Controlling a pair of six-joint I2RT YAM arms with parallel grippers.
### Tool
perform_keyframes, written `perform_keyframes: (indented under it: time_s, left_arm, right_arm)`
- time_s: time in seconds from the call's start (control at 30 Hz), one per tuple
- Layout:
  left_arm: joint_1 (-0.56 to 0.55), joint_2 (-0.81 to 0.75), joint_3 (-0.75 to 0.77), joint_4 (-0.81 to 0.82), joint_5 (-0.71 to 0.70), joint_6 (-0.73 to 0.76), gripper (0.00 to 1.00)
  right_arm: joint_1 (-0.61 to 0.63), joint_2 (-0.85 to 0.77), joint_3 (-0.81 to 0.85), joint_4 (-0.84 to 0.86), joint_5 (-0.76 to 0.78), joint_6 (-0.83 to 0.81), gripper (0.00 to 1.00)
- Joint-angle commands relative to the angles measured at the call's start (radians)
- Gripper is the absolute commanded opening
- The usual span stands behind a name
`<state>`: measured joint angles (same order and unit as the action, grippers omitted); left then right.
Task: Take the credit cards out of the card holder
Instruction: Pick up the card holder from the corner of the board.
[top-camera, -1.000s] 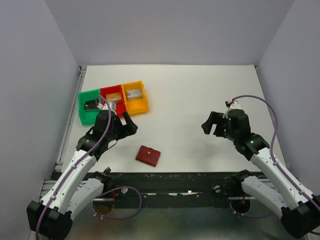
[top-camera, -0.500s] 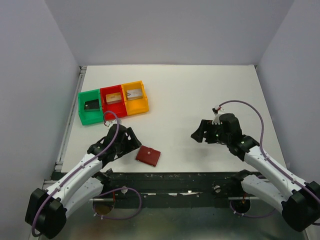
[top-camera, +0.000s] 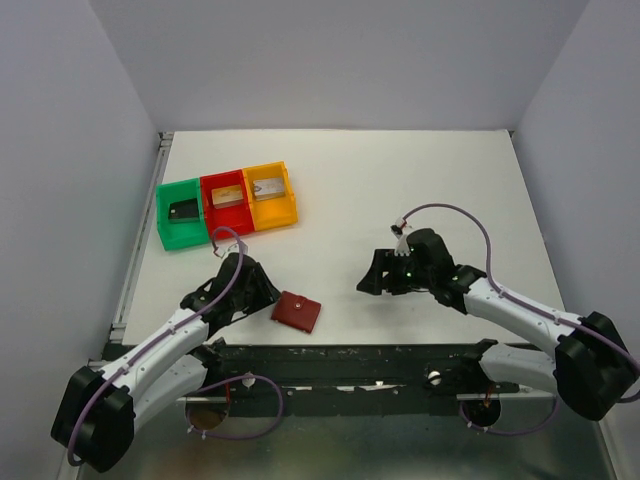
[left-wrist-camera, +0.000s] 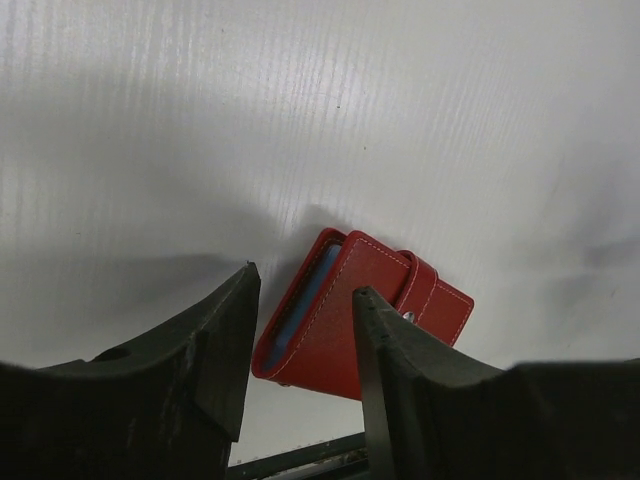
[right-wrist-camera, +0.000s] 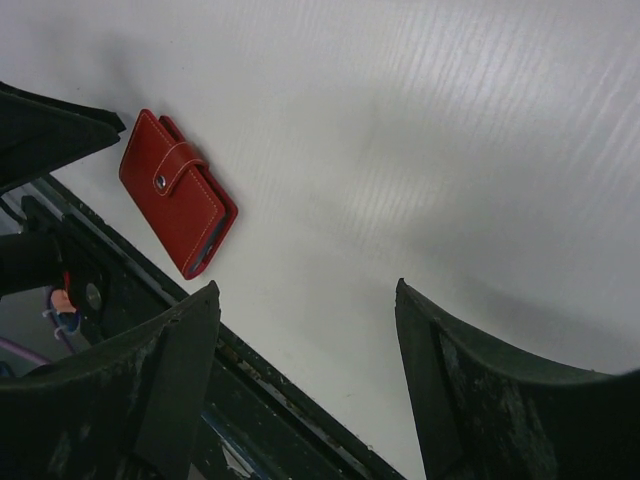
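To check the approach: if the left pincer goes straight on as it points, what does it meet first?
Probably the small flat dark red wallet, lying closed just ahead; depth is unclear.

The left gripper (top-camera: 264, 289) sat just beside the wallet (top-camera: 296, 311), on its left, jaws apart. The wallet lay close to the bench's (top-camera: 400, 180) front edge, so little room was there. Bare bench lay between the wallet and the right gripper (top-camera: 372, 281). Three bins (top-camera: 272, 214) stood well back, far from both.

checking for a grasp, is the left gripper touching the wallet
Cannot tell. In the left wrist view the left gripper overlaps the edges of the wallet, and neither contact nor a gap shows plainly.
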<state>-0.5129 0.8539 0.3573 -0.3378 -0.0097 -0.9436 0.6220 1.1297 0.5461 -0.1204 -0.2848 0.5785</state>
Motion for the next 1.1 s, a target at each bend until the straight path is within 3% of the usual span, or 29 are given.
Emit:
perform_keyframes:
  time_s: [0.0, 0.33, 0.53, 0.77, 0.83, 0.9, 1.07]
  left_arm:
    - [-0.006, 0.031, -0.020, 0.062, 0.051, 0.015, 0.52]
    - [-0.013, 0.094, -0.055, 0.187, 0.148, 0.052, 0.51]
    - [-0.016, 0.166, -0.052, 0.282, 0.223, 0.091, 0.43]
    - [-0.018, 0.189, -0.020, 0.312, 0.257, 0.150, 0.27]
    - [-0.018, 0.198, -0.015, 0.321, 0.264, 0.167, 0.18]
    - [-0.018, 0.212, -0.006, 0.322, 0.267, 0.180, 0.00]
    - [-0.016, 0.243, -0.006, 0.365, 0.289, 0.184, 0.00]
  right_arm:
    - [0.031, 0.060, 0.040, 0.070, -0.048, 0.034, 0.78]
    - [0.053, 0.145, 0.048, 0.111, -0.097, 0.066, 0.78]
    - [0.053, 0.143, 0.043, 0.110, -0.096, 0.060, 0.78]
    - [0.054, 0.120, 0.046, 0.076, -0.088, 0.029, 0.78]
    - [0.053, 0.116, 0.046, 0.068, -0.088, 0.024, 0.78]
    - [0.053, 0.108, 0.048, 0.056, -0.088, 0.020, 0.78]
    - [0.053, 0.071, 0.054, 0.030, -0.080, 0.011, 0.78]
